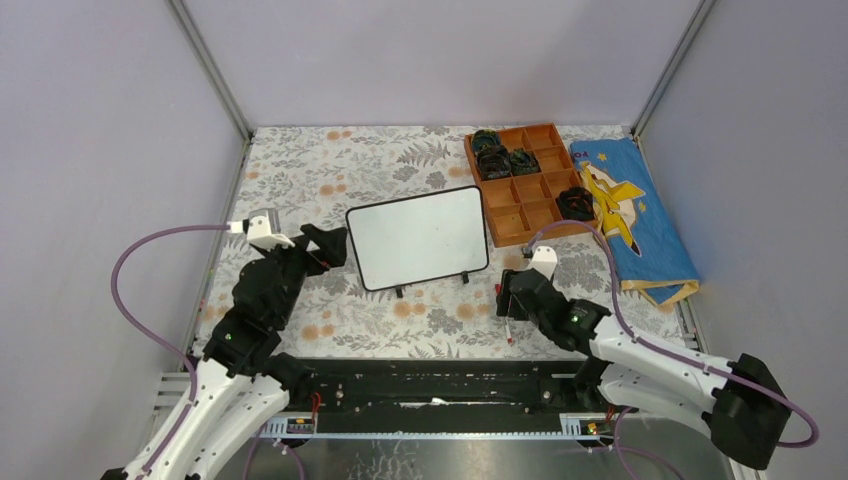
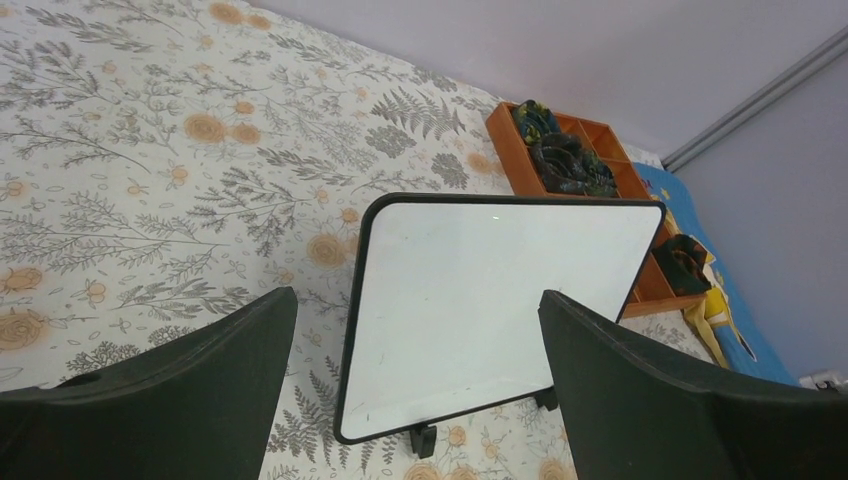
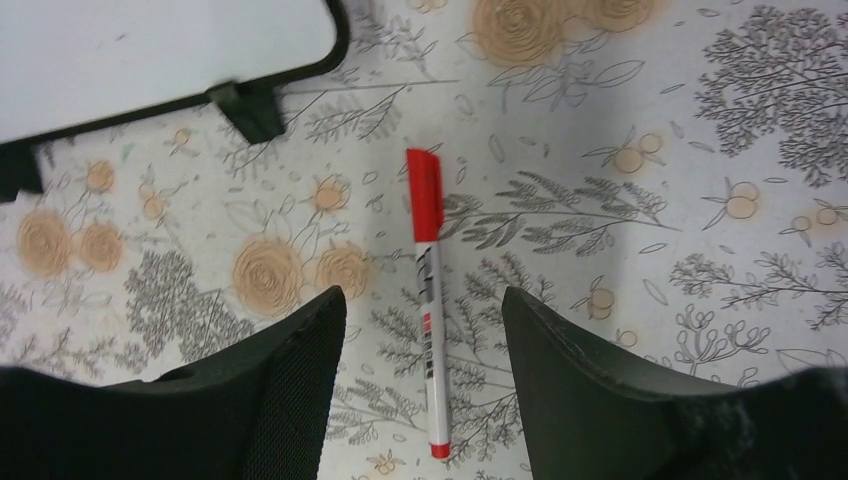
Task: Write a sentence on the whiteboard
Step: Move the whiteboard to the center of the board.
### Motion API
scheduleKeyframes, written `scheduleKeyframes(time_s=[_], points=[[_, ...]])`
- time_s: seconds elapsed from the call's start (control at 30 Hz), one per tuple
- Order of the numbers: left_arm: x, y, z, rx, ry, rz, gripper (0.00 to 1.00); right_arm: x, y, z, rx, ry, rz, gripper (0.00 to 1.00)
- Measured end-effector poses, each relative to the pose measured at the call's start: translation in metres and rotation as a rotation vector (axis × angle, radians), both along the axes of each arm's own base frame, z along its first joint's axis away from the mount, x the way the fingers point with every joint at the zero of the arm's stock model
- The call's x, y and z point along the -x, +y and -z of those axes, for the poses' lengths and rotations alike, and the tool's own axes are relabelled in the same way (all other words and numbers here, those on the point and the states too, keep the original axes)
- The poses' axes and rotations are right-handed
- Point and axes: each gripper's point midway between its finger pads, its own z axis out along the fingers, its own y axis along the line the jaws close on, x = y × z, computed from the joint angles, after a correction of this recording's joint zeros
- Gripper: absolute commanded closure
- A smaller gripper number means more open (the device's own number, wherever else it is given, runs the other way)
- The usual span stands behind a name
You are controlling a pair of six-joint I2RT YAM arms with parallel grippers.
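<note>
Calls for dropping the half-open, empty right gripper (image 1: 509, 301) onto the red marker (image 3: 428, 300) on the table (image 1: 330, 170) near its front edge, long axis along the gap between the fingers (image 3: 290, 390), cap toward the blank whiteboard (image 1: 418, 238) mid-table; left gripper (image 1: 330, 243), wide open, farther off.

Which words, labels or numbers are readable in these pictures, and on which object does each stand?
None can be read.
whiteboard: blank, no writing.
marker: red print on the barrel, too blurred to read.
blue cloth: dark marks at its far edge, too small to read.
</note>
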Motion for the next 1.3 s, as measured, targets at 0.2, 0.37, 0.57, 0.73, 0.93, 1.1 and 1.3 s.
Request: scheduleKeyframes(time_s=[0.2,0.37,0.57,0.73,0.93,1.1,1.3], points=[[0.002,0.009,0.001,0.018,-0.012,-0.042,0.01,-0.007,-0.004,0.009,0.004,0.097,0.032,0.36],[-0.001,0.006,0.006,0.006,0.008,-0.035,0.01,-0.002,0.002,0.017,0.021,0.165,0.001,0.39],[-0.002,-0.005,0.014,-0.006,0.040,0.014,0.01,-0.006,0.011,0.020,0.045,0.211,-0.023,0.45],[-0.001,-0.008,0.014,-0.004,0.041,0.034,0.01,-0.008,0.013,0.027,0.092,0.246,-0.036,0.49],[-0.001,-0.010,0.014,-0.006,0.040,0.045,0.01,-0.010,0.013,0.031,0.151,0.280,-0.058,0.53],[0.000,-0.011,0.014,-0.005,0.039,0.052,0.01,-0.008,0.010,0.039,0.173,0.318,-0.061,0.55],[0.001,-0.012,0.013,-0.003,0.037,0.055,0.01,-0.006,0.008,0.048,0.175,0.361,-0.059,0.63]])
